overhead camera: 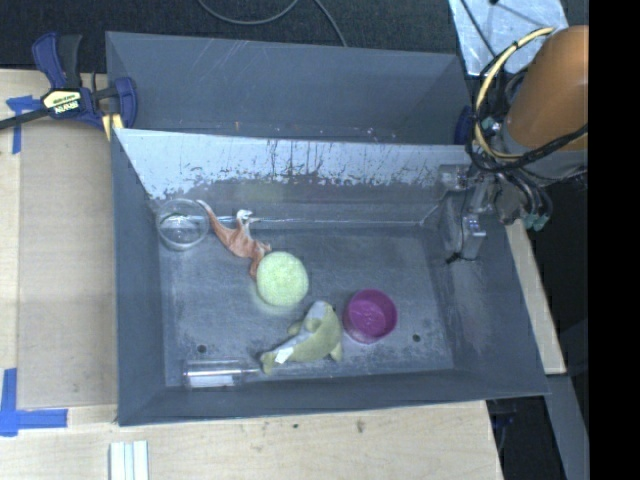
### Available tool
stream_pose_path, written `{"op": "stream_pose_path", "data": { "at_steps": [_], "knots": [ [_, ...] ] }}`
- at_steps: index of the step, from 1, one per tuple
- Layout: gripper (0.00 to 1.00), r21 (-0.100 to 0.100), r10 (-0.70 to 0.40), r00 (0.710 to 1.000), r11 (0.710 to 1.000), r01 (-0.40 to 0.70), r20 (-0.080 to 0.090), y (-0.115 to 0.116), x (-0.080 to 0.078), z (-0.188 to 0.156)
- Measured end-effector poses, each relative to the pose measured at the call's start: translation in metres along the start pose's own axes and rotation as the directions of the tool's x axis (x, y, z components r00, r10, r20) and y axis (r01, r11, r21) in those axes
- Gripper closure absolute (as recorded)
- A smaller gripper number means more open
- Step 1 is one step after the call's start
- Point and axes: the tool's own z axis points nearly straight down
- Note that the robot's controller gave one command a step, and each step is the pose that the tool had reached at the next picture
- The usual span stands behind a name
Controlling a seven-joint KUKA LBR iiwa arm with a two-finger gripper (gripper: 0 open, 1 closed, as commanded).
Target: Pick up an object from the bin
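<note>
At the front of the bin (300, 408), toward the left, a small clear piece (213, 375) is lying flat on the floor, its long axis running left to right. Just beside it on the right a crumpled yellow-grey scrap (305, 341) is lying. Near that, more to the right, a magenta cup (371, 314) is sitting; I cannot tell whether anything is inside it. Behind the scrap a pale green ball (282, 279) is resting. An orange strip (237, 238) is touching the ball from behind and stretching away to the back left, where a clear cup (181, 229) is standing, seemingly with nothing in it.

The gripper (460, 250) is hanging at the right side of the bin, close to the right wall and toward the back, well apart from all these things. Nothing is showing in it, and whether it is apart or together I cannot tell. As it is not standing over any thing, the choice is, in my judgement, not yet made.

The relation deciding the coming move is this: every thing is lying to the left of the gripper, and the magenta cup is the nearest, to the left and toward the front. I am judging that the arm must be travelling leftward and forward before any descent. The ball is lying further along nearly the same line, and the clear cup is the farthest.
</note>
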Motion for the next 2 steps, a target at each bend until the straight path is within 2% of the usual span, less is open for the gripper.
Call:
{"op": "stream_pose_path", "data": {
  "at_steps": [1, 2],
  "knots": [
    [0.00, 0.001, -0.003, 1.000, 1.000, 0.003, 0.009, 0.001, -0.002, -0.005],
    [0.00, 0.002, -0.065, 0.998, 0.998, 0.065, 0.012, 0.047, 0.022, 0.066]
  ]
}}
